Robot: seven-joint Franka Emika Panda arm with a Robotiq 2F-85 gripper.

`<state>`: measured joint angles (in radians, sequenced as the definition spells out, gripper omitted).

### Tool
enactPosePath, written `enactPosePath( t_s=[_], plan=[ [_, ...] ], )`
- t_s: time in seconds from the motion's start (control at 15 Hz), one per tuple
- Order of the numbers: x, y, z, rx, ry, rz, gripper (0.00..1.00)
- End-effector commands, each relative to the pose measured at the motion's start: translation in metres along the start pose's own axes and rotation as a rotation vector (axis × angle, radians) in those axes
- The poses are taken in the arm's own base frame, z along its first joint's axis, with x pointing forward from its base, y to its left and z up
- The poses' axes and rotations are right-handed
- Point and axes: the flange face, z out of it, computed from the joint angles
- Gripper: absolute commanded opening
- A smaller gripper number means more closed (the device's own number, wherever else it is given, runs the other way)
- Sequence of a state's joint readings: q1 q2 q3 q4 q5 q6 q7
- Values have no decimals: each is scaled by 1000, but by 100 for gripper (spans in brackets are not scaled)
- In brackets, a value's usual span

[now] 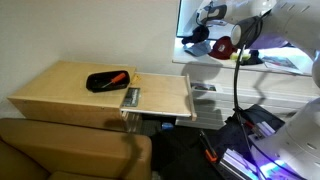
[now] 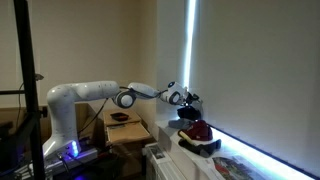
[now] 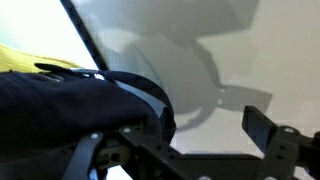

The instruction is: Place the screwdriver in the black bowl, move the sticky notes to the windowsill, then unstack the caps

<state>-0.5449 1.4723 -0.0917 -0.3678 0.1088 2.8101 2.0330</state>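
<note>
Dark cap [image 3: 60, 105] looms close; screwdriver [image 1: 114, 77] (orange-handled) lies in black bowl [image 1: 95, 85].

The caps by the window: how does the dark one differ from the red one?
Colour: the dark cap is navy-black, while the red cap is dark red. Position: the dark cap hangs raised at the gripper, above the red cap, which sits lower, on the windowsill. State: the dark cap is at the open gripper, while the red cap is untouched. Both are by the bright window.
</note>
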Motion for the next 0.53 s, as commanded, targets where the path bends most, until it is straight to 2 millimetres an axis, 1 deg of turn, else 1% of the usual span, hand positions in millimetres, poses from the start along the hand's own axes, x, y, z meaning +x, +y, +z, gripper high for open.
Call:
enactPosePath(
  t_s=[0.0, 0.13, 0.27, 0.4, 0.47],
  plan=[
    [13, -7, -6, 100, -126, 62, 100],
    [21, -7, -11, 197, -178, 111, 100],
    [23, -2, -17, 287, -226, 175, 100],
    [10, 4, -28, 382, -266, 233, 100],
    [7, 7, -34, 430, -285, 274, 100]
  ],
)
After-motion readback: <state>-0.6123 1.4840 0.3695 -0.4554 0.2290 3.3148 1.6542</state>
